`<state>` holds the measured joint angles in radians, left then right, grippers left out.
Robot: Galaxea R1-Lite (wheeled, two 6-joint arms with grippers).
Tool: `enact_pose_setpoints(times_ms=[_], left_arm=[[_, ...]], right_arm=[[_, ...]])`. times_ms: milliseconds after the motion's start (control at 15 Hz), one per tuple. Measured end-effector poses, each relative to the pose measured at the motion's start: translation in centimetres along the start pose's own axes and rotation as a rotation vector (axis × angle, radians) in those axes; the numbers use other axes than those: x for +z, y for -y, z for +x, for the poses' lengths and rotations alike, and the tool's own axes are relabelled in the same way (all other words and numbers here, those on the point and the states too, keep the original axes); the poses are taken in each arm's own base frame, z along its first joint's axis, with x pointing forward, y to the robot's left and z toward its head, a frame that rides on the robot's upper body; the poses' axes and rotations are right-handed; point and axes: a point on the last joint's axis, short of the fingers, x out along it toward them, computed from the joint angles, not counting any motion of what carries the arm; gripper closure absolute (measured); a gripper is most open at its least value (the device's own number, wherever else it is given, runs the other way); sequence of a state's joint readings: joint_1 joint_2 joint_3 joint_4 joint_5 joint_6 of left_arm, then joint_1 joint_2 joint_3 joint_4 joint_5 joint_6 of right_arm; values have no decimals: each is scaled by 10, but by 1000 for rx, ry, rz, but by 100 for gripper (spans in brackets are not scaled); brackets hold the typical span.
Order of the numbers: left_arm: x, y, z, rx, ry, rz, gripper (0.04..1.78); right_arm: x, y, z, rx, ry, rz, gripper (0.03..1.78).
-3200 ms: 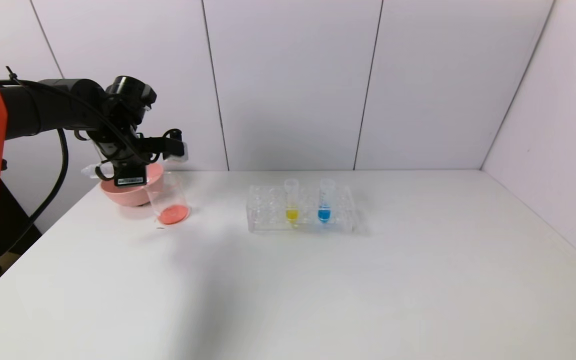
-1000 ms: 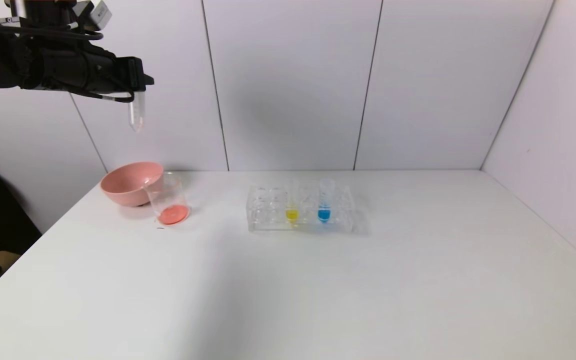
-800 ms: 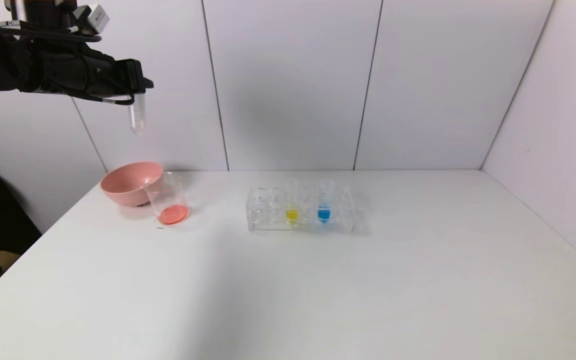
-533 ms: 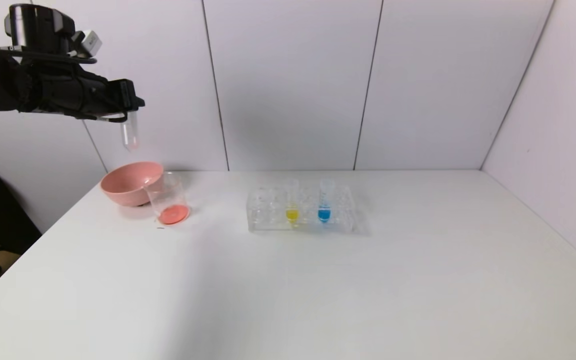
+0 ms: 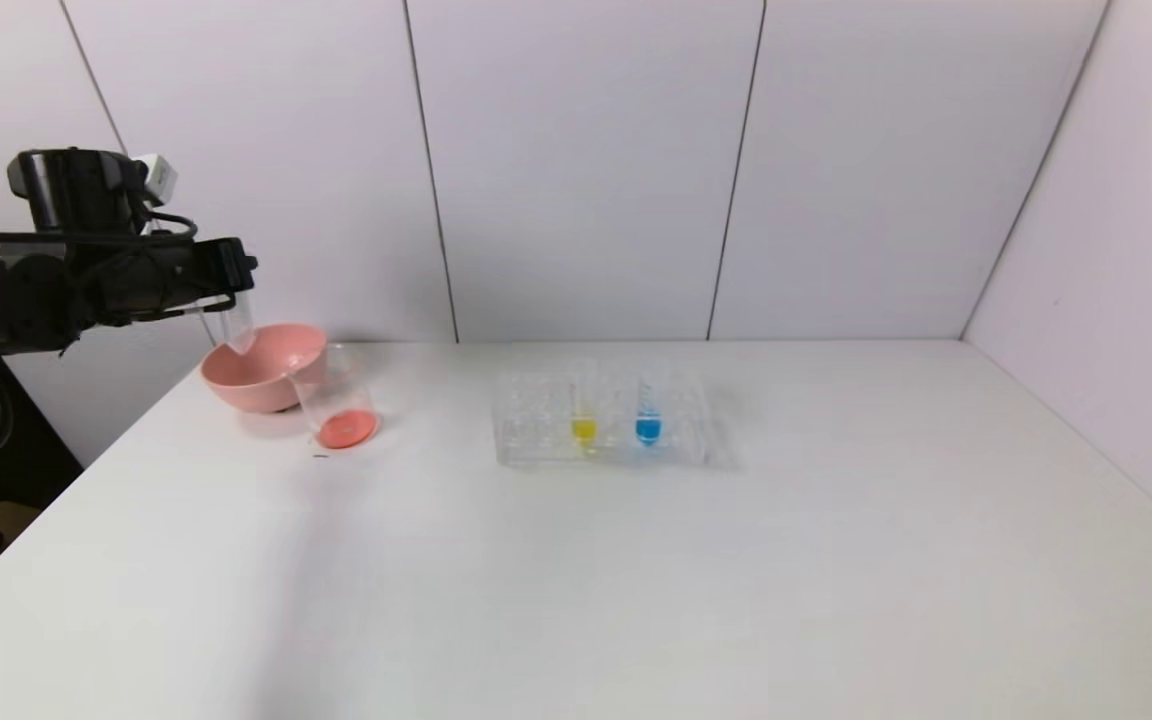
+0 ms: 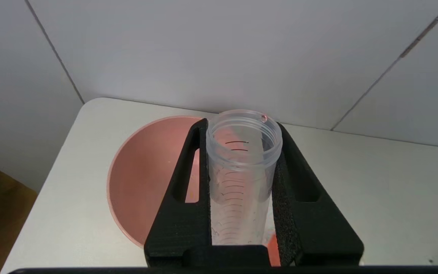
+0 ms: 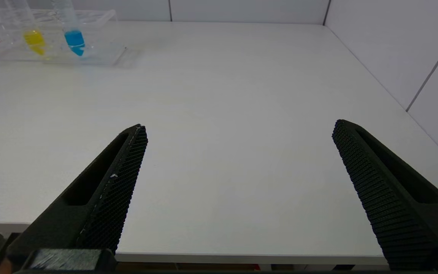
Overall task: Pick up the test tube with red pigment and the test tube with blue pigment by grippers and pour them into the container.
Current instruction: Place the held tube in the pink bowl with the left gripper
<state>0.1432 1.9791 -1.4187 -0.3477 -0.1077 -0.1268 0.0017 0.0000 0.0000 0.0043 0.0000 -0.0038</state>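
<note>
Though emptied, red-pigment tube [image 6: 242,182] upright, mouth up.

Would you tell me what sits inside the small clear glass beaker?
Orange-red liquid pools at the bottom of the small clear glass beaker; nothing else shows through its walls.

A: Where is passage tight?

B: At the far left corner of the table [image 5: 576,580]. The pink bowl [image 5: 261,372] and the container [image 5: 336,410] touch, and the left gripper [image 5: 236,272] hangs over the bowl.

A: Elsewhere?

B: The rack [image 5: 601,420] stands mid-table, two tubes upright in it. Open tabletop lies between container and rack, and across the whole near and right side.
</note>
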Motion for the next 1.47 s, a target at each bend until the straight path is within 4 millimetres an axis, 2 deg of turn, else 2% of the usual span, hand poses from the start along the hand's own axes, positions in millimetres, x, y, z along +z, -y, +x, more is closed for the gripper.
enact_pose_setpoints(times_ms=[400,800,1267,1467], left_arm=[[-33,-21,31,30,-30,27,135],[-45,-30,60,29,43,57,135],[-58,-39,80,35,35,71,135],[-60,-40,82,38,31,76,121]], right_arm=[[0,0,0,-1,0,0,4],[0,0,0,0,0,0,4],[0,0,0,0,0,0,4],[0,0,0,0,0,0,4]])
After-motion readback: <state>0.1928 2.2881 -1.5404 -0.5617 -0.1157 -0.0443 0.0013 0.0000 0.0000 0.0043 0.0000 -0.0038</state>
